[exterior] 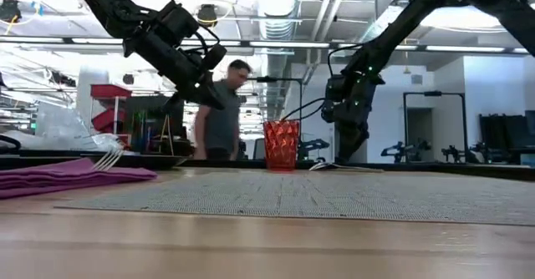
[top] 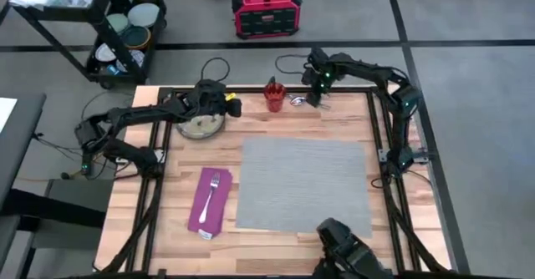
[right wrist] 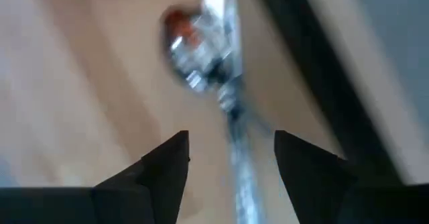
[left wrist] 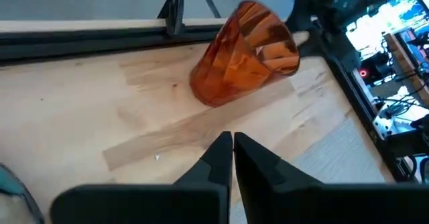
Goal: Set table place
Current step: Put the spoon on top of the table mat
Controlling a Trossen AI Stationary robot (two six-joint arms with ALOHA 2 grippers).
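Right now, high view: my left gripper (top: 235, 106) sits over the far-left part of the light butcher-block wooden table (top: 276, 237), just beside the round speckled grey-green plate (top: 201, 125). Right gripper (top: 313, 100) is at the far edge, over the steel cutlery (top: 298, 100) lying next to the small orange-red faceted cup (top: 274, 94). Big grey woven rectangular mat (top: 303, 185) lies mid-table, bare. Magenta cloth napkin (top: 209, 200) lies left of the mat with a steel fork (top: 211, 191) on top.

Low view: cup (exterior: 282, 144) stands upright on the table behind the mat (exterior: 284, 194). Napkin (exterior: 67, 177) with fork tines (exterior: 107, 158) at the left. A person (exterior: 223, 109) stands in the room behind.

Left wrist view: left fingers (left wrist: 221, 158) are pressed together, holding nothing, above bare wood near the cup (left wrist: 242, 53).

Right wrist view: right fingers (right wrist: 167, 167) are spread wide apart, straddling a steel spoon (right wrist: 214, 56) lying on the table, not touching it as far as I can see.
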